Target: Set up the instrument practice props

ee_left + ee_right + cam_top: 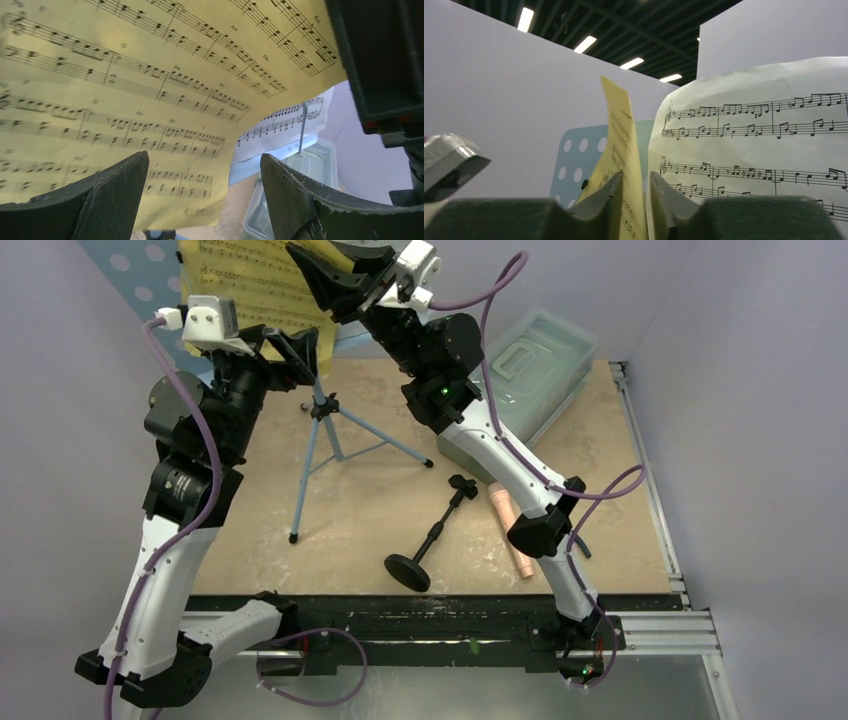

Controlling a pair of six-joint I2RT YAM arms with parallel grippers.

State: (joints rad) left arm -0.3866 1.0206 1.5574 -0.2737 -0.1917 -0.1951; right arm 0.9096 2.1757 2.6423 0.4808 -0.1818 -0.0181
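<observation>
The light blue music stand (318,440) is upright on its tripod. To its right lies the clear box (535,365). The yellow sheet (250,280) leans at the stand's desk. Only the wrist views show the white sheet (749,150), just right of the yellow one. The top view alone shows the black mic stand (435,530) lying in front of the music stand's feet, and the pink microphone (500,502) beside it. The left gripper (202,160) gapes wide and empty below the yellow sheet. The right gripper (635,175) is narrow, with the yellow sheet's edge between its jaws. Whether they pinch the sheet is unclear.
</observation>
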